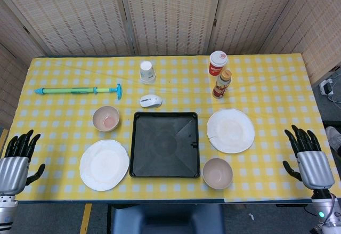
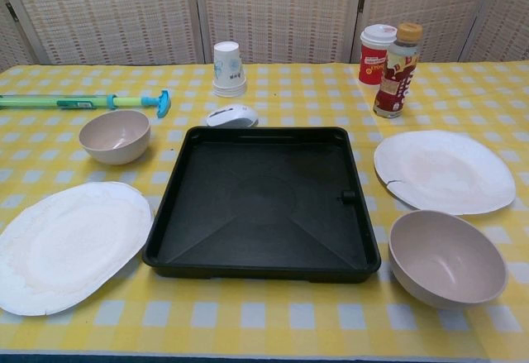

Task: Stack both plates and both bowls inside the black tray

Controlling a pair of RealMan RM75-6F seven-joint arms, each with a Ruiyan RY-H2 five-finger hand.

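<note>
Starting with a plate looks wisest: both hands, left hand (image 1: 17, 159) and right hand (image 1: 309, 156), hover off the table's side edges, fingers spread and empty, so slide the left plate (image 1: 104, 164), near the front edge, into the central black tray (image 1: 165, 144) before the bowls (image 1: 106, 118).

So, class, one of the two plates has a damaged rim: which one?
The plate right of the black tray: that plate has a crack at its near-left edge; the other plate looks whole.

Left plate (image 2: 66, 243) cropped by chest view's left edge; arms cut off in head view.
</note>
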